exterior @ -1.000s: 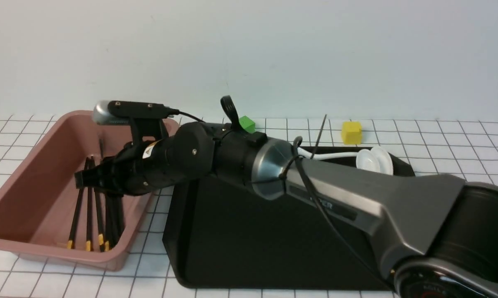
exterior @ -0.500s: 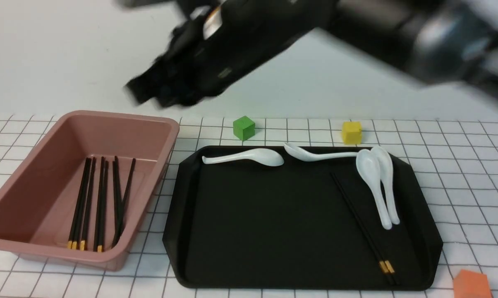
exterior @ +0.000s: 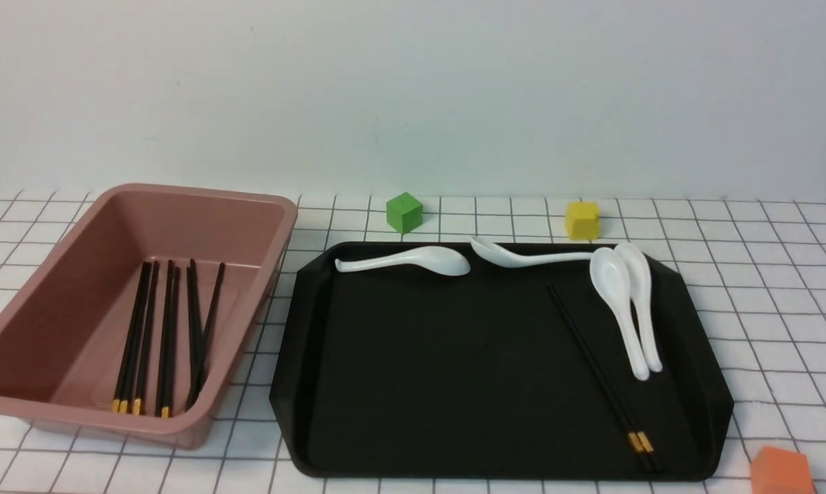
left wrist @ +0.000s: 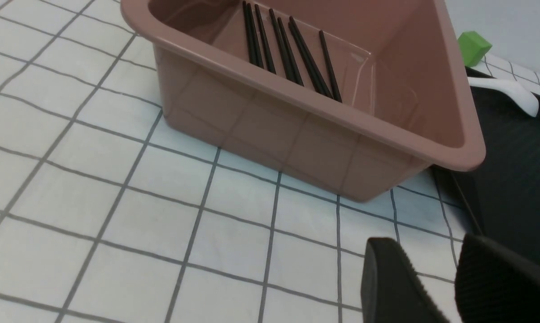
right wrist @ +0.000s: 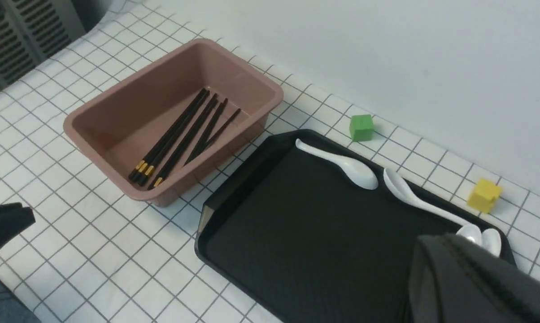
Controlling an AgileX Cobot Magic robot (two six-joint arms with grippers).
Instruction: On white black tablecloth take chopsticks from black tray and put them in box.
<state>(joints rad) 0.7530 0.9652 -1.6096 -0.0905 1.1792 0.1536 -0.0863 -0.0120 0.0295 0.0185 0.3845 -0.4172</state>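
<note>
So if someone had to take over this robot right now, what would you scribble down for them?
Left gripper: slightly open, empty, low over the tablecloth near the box.
Right gripper: wide open, empty, raised above the black tray.
Done: several chopsticks lie in the box.
Left: one pair of chopsticks lies on the tray's right side, beside the white spoons. Move it into the box; leave the spoons.
</note>
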